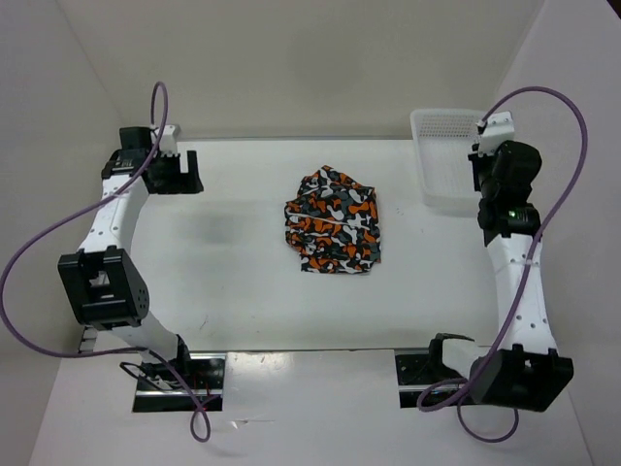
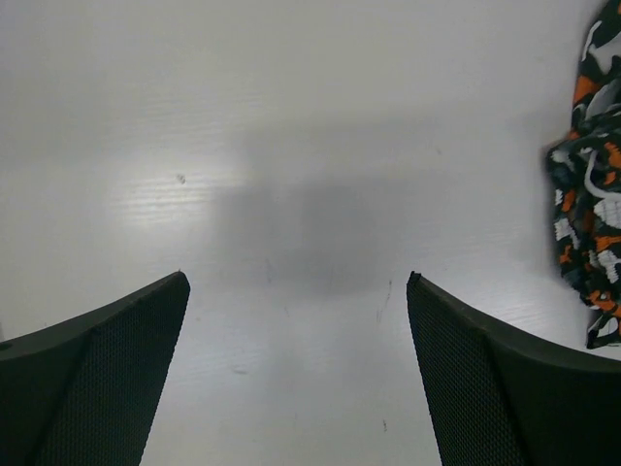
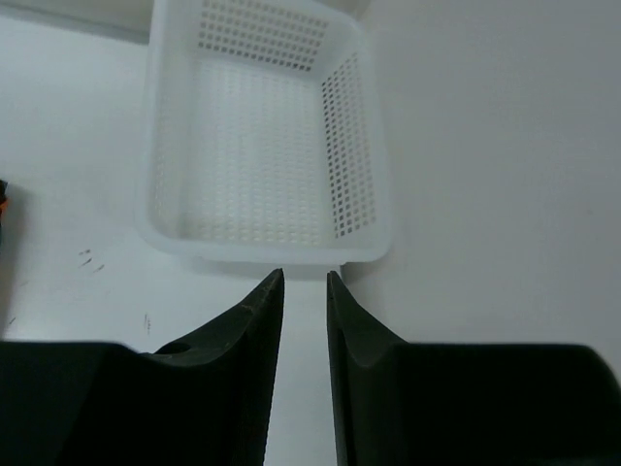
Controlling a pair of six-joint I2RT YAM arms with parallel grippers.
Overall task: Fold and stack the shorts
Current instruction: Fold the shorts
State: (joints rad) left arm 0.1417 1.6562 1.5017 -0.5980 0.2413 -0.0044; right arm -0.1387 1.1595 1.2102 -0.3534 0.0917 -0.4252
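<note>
The shorts (image 1: 333, 223), in an orange, grey, white and black blotch print, lie folded in a compact pile at the middle of the table. Their left edge shows at the right side of the left wrist view (image 2: 587, 194). My left gripper (image 1: 182, 172) is at the back left, well apart from the shorts. Its jaws stand wide open and empty over bare table (image 2: 298, 277). My right gripper (image 1: 480, 163) is at the back right beside the basket. Its jaws are drawn together to a narrow slit with nothing between them (image 3: 306, 274).
A white plastic mesh basket (image 1: 427, 184) stands at the back right corner, empty, just ahead of the right fingertips; its near rim shows in the right wrist view (image 3: 262, 248). White walls enclose the table on the left, back and right.
</note>
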